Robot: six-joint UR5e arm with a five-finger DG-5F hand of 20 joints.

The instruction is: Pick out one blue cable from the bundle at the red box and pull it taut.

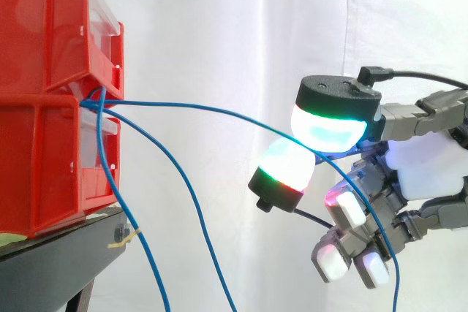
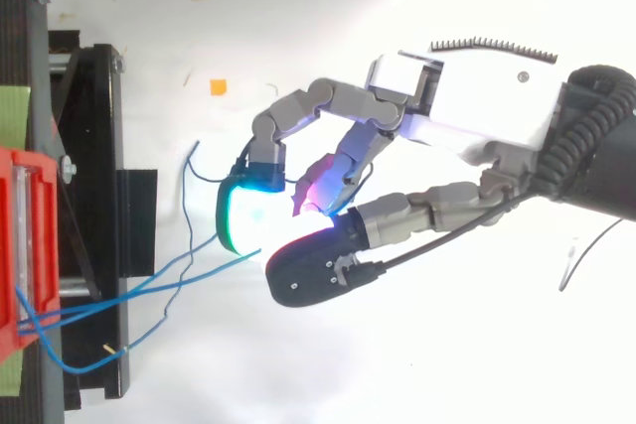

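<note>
A bundle of thin blue cables comes out between two stacked red bins at the left. One blue cable runs from there in a shallow arch to the right, into my hand. Two glowing pads, an upper one and a lower one, pinch that cable between them. Past the pinch it drops down in front of the curled fingers. In the top view my hand reaches in from the right, and the held cable leads back to the red bin.
Two more blue cables hang loose from the bundle and sag toward the floor. The bins sit on a black stand with a bit of yellow tape at its edge. A white curtain hangs behind.
</note>
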